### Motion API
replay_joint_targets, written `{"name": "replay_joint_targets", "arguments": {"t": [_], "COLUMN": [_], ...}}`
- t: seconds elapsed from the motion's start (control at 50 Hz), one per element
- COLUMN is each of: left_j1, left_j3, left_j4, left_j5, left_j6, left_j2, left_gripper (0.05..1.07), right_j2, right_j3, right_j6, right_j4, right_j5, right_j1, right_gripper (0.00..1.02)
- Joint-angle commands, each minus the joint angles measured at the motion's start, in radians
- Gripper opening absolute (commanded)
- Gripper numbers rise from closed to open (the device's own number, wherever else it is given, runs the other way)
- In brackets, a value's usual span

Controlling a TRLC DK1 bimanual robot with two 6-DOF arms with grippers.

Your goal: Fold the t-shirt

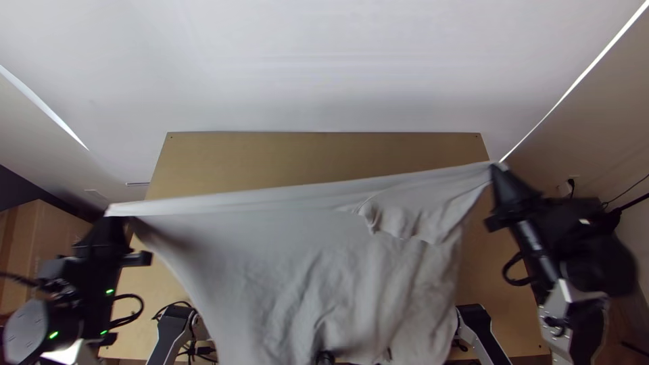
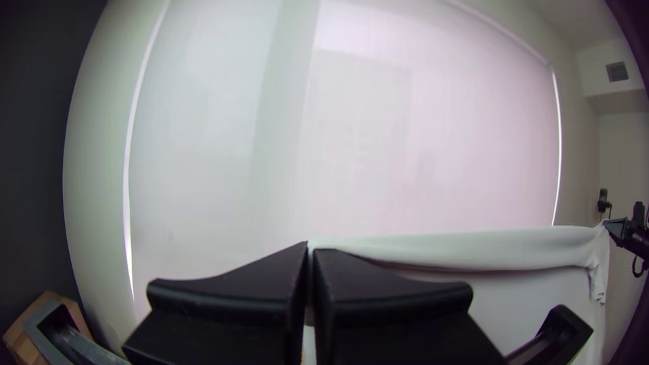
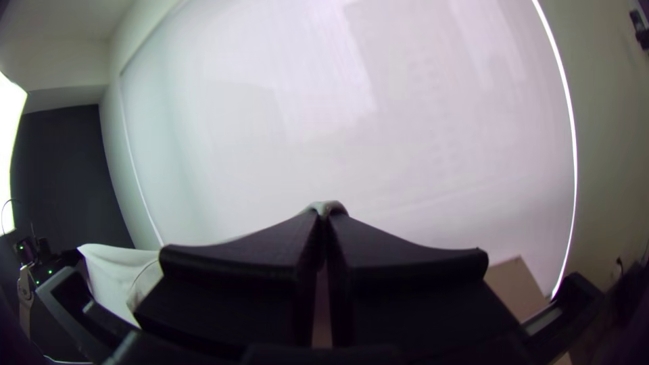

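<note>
T-shirt [image 1: 297, 270], pale grey, is stretched between the two grippers above the wooden table [image 1: 304, 155]. Left gripper [image 1: 116, 220] has its fingers pressed together, with a corner of the cloth pinched at their tips. In the left wrist view, the fingers [image 2: 230, 294] meet along the middle and the fabric comes out from between their ends. Right gripper [image 1: 499, 167] is closed the same way on the opposite upper corner; in the right wrist view a small lip of cloth stands over the tips of its fingers [image 3: 243, 270].

Between the two grips the shirt's upper edge runs taut and nearly straight, slanting slightly in the top view, with the right gripper's end higher up the picture. The body of the shirt hangs below that edge, loosely wrinkled, towards the table's near side. Near the right gripper a flap of the fabric is gathered into small folds.
</note>
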Motion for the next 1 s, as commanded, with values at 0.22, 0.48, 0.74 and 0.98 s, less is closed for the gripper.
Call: {"name": "replay_joint_targets", "arguments": {"t": [0.22,0.48,0.74,0.98], "left_j1": [-0.032,0.005,0.031,0.065], "left_j3": [-0.408,-0.480,-0.401,-0.227], "left_j4": [0.196,0.439,0.640,0.738], "left_j5": [0.025,0.075,0.109,0.132], "left_j6": [-0.038,-0.036,-0.035,-0.035], "left_j2": [0.033,0.364,0.772,1.085], "left_gripper": [0.08,0.08,0.08,0.08], "right_j2": [0.005,0.396,0.777,1.045], "right_j3": [-0.463,-0.476,-0.316,-0.144], "right_j6": [0.058,0.064,0.063,0.061], "right_j4": [0.238,0.526,0.623,0.649], "right_j5": [0.062,0.103,0.103,0.106], "right_j1": [0.048,0.064,0.051,0.046], "right_gripper": [0.02,0.02,0.02,0.02]}}
